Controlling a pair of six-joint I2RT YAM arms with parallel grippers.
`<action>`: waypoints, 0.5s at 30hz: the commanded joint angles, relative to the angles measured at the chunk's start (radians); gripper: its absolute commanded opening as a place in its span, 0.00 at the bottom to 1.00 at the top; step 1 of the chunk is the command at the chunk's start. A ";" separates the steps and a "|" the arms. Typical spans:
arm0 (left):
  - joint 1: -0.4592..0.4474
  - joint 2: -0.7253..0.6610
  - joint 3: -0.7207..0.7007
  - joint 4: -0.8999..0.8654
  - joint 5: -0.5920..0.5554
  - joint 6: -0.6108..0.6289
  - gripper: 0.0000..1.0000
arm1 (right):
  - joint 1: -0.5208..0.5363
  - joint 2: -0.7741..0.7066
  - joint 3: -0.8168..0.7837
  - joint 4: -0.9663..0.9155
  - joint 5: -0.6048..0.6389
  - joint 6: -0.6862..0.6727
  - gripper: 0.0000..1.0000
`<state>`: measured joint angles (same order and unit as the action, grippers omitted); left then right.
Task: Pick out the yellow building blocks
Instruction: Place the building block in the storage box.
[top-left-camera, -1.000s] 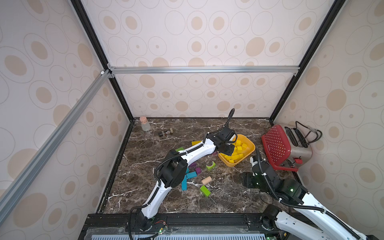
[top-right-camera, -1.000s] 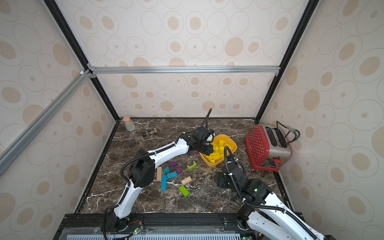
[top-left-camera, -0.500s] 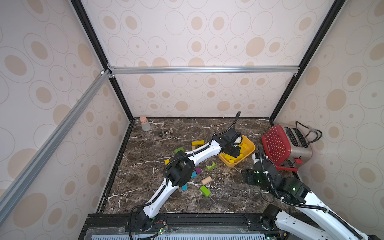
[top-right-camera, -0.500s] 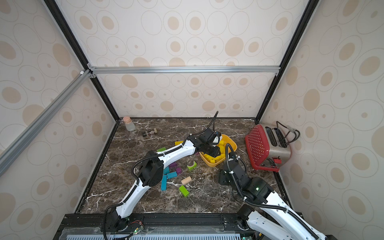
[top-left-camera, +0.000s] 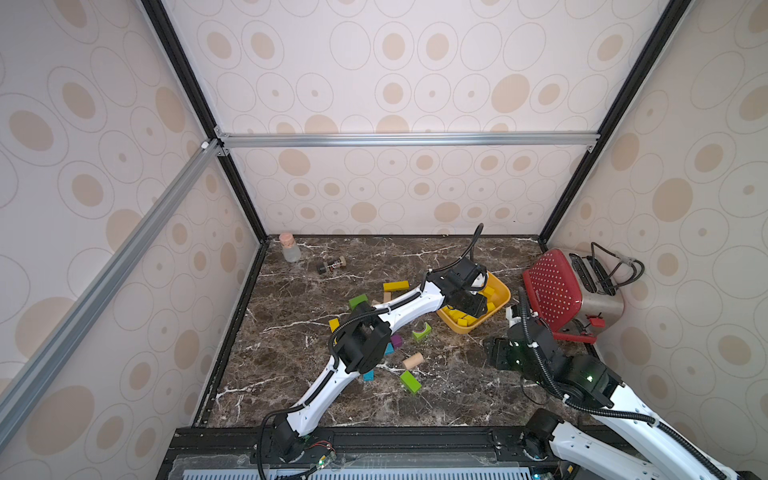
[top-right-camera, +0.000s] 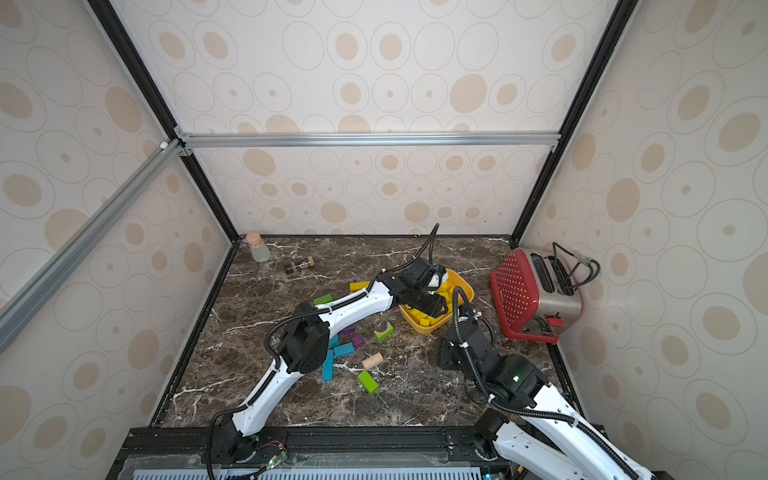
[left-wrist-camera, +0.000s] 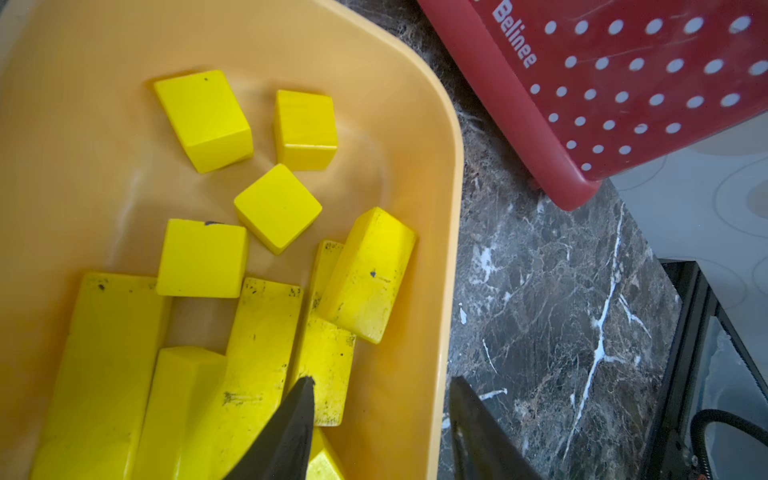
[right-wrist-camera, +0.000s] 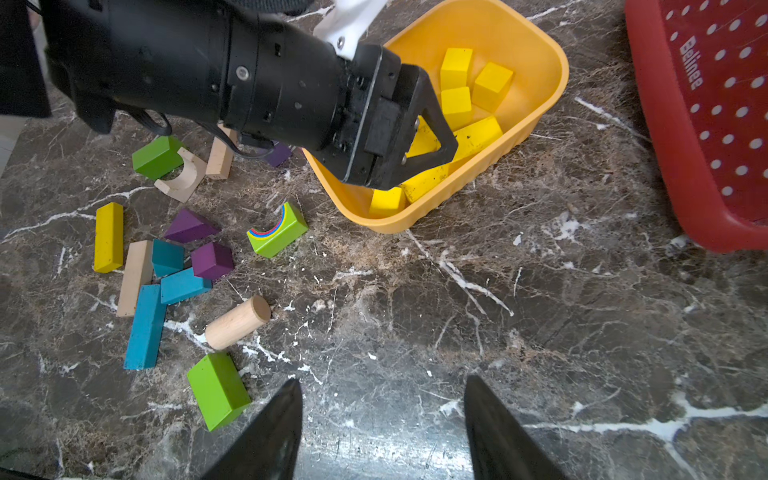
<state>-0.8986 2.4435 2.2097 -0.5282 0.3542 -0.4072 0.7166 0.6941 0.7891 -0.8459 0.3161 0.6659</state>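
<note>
Most bright yellow wooden building blocks (left-wrist-camera: 277, 208) are placed in orange-yellow plastic bowl (left-wrist-camera: 455, 174), two bars (right-wrist-camera: 109, 237) outside; left gripper (left-wrist-camera: 381, 380), right gripper (right-wrist-camera: 382, 380) parted, empty; straddled rim may be snagged by left jaws.

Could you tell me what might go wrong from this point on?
The open left gripper appears to straddle the rim of the orange bowl; a sideways pull could tip it and spill the yellow blocks. One loose yellow bar lies close beside a wooden bar, which a grasp might catch.
</note>
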 joint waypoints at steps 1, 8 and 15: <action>-0.005 -0.070 -0.007 0.015 -0.001 0.008 0.52 | -0.006 0.010 0.013 0.002 -0.006 0.017 0.63; -0.005 -0.094 -0.022 0.014 -0.013 0.022 0.52 | -0.005 0.017 0.009 0.018 -0.031 0.023 0.63; -0.002 -0.151 -0.069 -0.008 -0.064 0.075 0.52 | -0.005 0.041 0.002 0.074 -0.072 0.008 0.63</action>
<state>-0.8986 2.3596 2.1525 -0.5152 0.3229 -0.3809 0.7166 0.7212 0.7891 -0.8051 0.2649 0.6693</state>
